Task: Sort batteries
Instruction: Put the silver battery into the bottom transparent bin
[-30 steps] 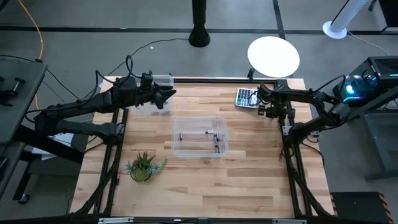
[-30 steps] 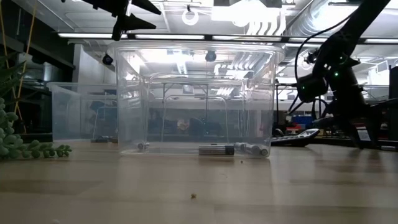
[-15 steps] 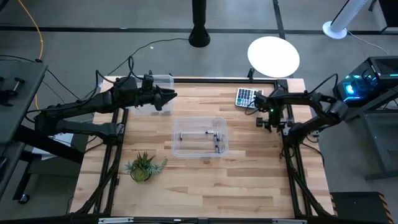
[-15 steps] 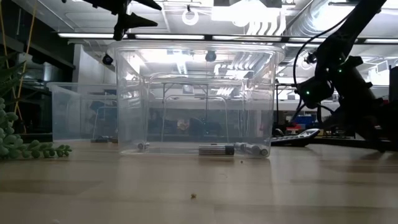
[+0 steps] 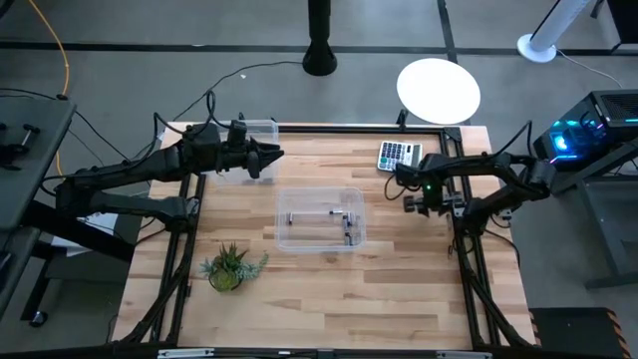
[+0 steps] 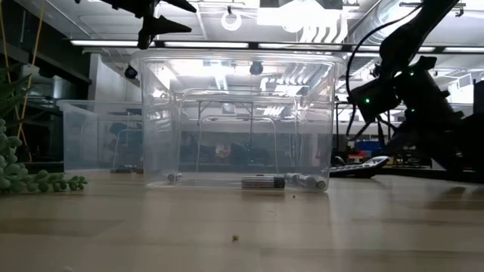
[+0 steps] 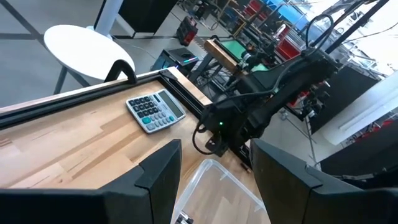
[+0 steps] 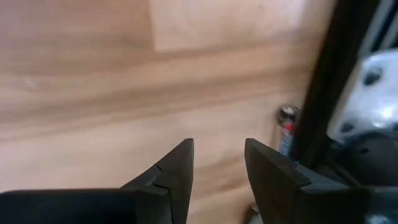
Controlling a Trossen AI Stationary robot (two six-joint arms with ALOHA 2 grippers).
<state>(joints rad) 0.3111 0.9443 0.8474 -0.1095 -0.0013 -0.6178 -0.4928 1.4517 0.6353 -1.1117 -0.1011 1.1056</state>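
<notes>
Now both grippers, left gripper (image 5: 273, 154) and right gripper (image 5: 433, 212), gape empty

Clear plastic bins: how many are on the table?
2. One bin sits in the middle, batteries inside; the other bin is at the far left corner, partly under the left gripper.
</notes>
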